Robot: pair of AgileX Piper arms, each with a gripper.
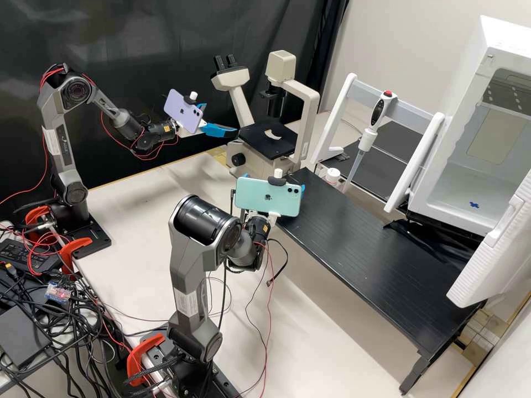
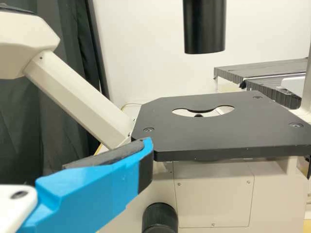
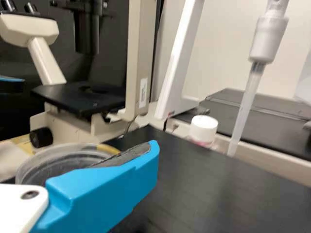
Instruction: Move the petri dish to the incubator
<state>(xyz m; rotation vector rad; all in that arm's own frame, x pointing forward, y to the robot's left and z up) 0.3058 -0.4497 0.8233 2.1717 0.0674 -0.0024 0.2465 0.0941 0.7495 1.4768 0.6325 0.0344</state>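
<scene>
My right gripper (image 1: 303, 188) is largely behind the mint phone at the black shelf's near-left end. In the right wrist view, the clear round petri dish (image 3: 46, 162) lies against the dark pad of one finger of my right gripper (image 3: 129, 154), which is shut on it; the other finger is hidden. My left gripper (image 1: 220, 118) hangs left of the microscope stage, its blue fingers apart and nothing between them. In the left wrist view, my left gripper (image 2: 146, 153) shows one finger before the stage. The white incubator (image 1: 453, 182) stands at the right with its door swung out.
The microscope (image 1: 310, 119) stands at the back, its black stage (image 2: 214, 138) holding no dish. A pipette (image 1: 362, 141) hangs on a white stand behind the black shelf (image 1: 376, 254). A white-capped bottle (image 3: 204, 127) is beside the shelf. A blue mark (image 1: 474, 205) lies on the incubator floor.
</scene>
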